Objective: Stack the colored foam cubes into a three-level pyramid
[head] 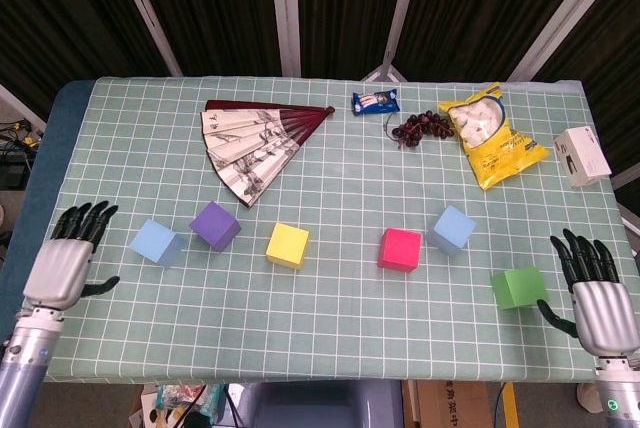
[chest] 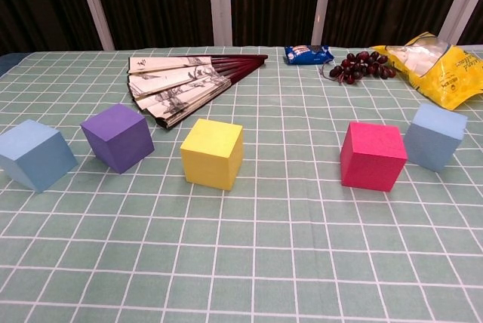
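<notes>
Several foam cubes lie apart on the green checked table (head: 330, 188). From left to right they are a light blue cube (head: 156, 242) (chest: 35, 153), a purple cube (head: 215, 225) (chest: 118, 137), a yellow cube (head: 287, 245) (chest: 213, 152), a pink cube (head: 400, 249) (chest: 373, 155), a second blue cube (head: 452, 229) (chest: 435, 136) and a green cube (head: 519, 288). My left hand (head: 65, 263) is open over the table's left edge, just left of the light blue cube. At the front right edge my right hand (head: 594, 294) is open, right of the green cube. Neither hand shows in the chest view.
At the back lie an open folding fan (head: 252, 140) (chest: 179, 81), a small blue snack packet (head: 375, 102) (chest: 307, 53), a bunch of dark grapes (head: 422, 127) (chest: 361, 66) and a yellow bag (head: 490, 134) (chest: 438, 66). A white box (head: 582, 155) sits at the right edge.
</notes>
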Tool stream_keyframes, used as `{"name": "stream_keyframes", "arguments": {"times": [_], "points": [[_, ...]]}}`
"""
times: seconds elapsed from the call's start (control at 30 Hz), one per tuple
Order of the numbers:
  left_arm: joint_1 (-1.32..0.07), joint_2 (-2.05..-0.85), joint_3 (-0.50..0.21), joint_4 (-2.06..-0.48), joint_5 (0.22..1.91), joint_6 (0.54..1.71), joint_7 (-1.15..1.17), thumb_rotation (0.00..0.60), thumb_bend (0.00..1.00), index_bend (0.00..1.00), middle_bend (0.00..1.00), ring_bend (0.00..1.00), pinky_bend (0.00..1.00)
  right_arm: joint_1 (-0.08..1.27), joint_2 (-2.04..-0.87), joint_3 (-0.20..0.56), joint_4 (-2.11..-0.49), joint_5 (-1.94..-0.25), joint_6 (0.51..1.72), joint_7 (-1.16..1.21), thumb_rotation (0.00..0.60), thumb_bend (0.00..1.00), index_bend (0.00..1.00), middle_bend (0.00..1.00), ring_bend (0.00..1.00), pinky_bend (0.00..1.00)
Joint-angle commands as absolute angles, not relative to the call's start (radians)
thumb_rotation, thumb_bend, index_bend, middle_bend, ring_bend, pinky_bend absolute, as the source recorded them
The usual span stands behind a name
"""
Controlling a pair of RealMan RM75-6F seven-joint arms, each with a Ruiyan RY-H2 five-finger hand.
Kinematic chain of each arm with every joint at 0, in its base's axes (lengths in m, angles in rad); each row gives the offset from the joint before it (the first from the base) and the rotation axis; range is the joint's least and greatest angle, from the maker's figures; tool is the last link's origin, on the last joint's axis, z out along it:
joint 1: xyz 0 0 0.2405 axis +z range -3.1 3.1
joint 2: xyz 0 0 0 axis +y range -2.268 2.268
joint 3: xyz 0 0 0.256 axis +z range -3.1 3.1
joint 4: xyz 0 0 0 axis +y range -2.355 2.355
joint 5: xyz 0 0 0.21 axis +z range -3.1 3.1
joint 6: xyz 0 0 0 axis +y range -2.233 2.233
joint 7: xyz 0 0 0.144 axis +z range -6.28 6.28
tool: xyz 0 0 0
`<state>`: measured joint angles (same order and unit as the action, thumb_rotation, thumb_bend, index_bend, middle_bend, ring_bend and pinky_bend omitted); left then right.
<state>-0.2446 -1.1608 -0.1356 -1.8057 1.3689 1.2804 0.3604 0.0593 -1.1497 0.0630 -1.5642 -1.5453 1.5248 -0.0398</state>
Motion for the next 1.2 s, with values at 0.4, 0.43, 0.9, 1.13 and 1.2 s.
{"name": "stream_keyframes", "arguments": {"times": [0.4, 0.43, 0.9, 1.13, 1.2], "points": [[-0.545, -1.271, -0.260, -1.879, 1.034, 1.044, 0.677, 0.600, 0.05, 0.00, 0.17, 0.03, 0.04, 0.057, -1.146, 0.064, -1.581, -1.524, 1.515, -0.012, 0.600, 0.24, 0.00, 0.00, 0.00, 0.00], [-0.558, -1.278, -0.263, -1.875, 1.016, 1.037, 0.690, 0.600, 0.05, 0.00, 0.17, 0.03, 0.04, 0.056, -1.145, 0.065, -1.582, -1.523, 1.515, -0.010, 0.600, 0.24, 0.00, 0.00, 0.00, 0.00], [-0.745, -1.409, -0.281, -1.800, 0.785, 1.002, 0.782, 0.600, 0.08, 0.00, 0.19, 0.04, 0.04, 0.053, -1.129, 0.075, -1.596, -1.482, 1.499, 0.021, 0.600, 0.24, 0.00, 0.00, 0.00, 0.00], [-0.817, -1.464, -0.269, -1.767, 0.750, 0.974, 0.780, 0.600, 0.10, 0.00, 0.19, 0.04, 0.04, 0.054, -1.130, 0.078, -1.601, -1.472, 1.493, 0.020, 0.600, 0.24, 0.00, 0.00, 0.00, 0.00], [-0.835, -1.478, -0.264, -1.757, 0.739, 0.965, 0.781, 0.600, 0.10, 0.00, 0.19, 0.04, 0.04, 0.055, -1.130, 0.080, -1.602, -1.469, 1.491, 0.020, 0.600, 0.24, 0.00, 0.00, 0.00, 0.00]]}}
